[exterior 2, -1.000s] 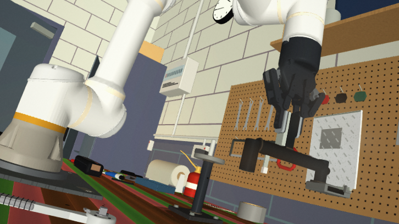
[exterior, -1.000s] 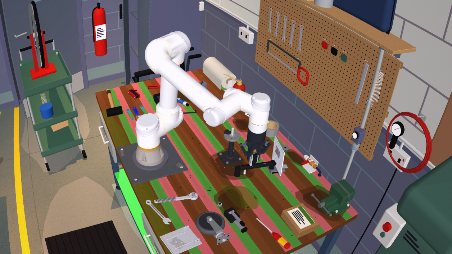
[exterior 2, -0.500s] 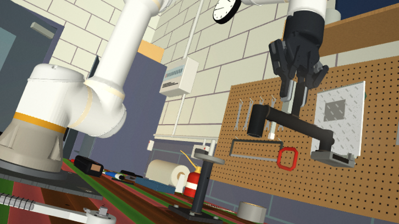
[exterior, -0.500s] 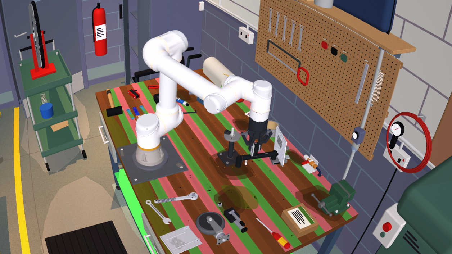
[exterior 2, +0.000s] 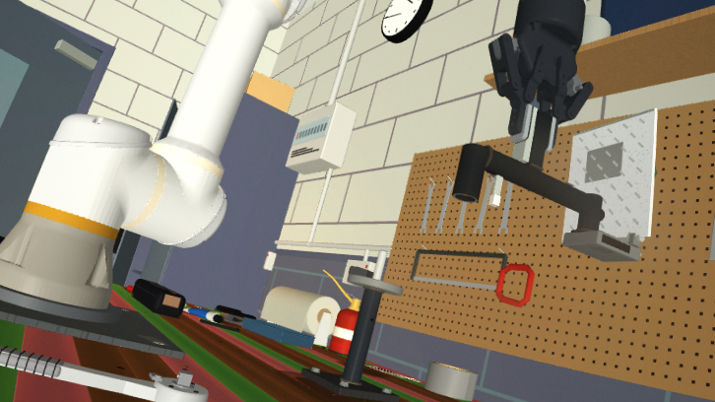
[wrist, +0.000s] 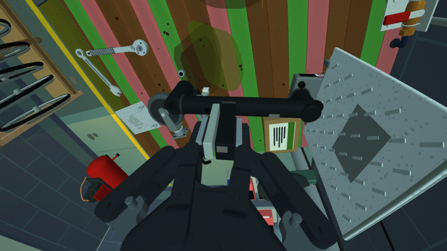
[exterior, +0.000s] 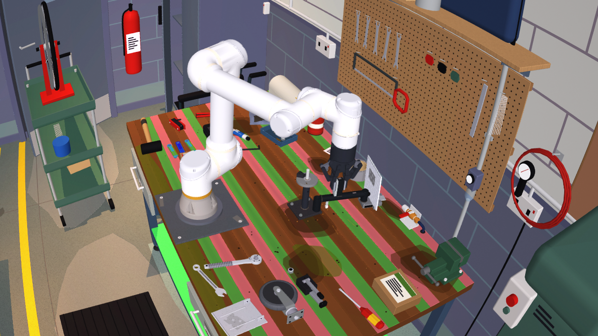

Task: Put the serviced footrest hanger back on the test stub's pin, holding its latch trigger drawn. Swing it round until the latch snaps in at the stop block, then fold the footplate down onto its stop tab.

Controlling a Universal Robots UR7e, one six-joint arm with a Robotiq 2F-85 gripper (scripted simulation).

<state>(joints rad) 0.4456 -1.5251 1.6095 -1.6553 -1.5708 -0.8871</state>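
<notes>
The latch trigger is half hidden between the fingers, a pale grey tab next to a black block on the hanger's arm. The footrest hanger is a black tube with a socket at one end and hangs in the air above the bench. Its grey footplate stands folded up at the other end. The test stub stands on the bench, its pin pointing up, below and beside the socket. My gripper is closed on the hanger's arm and trigger.
The pegboard hangs close behind the footplate. A roll of tape sits near the stub. A vise, a labelled box, a caster wheel, a screwdriver and wrenches lie on the near bench.
</notes>
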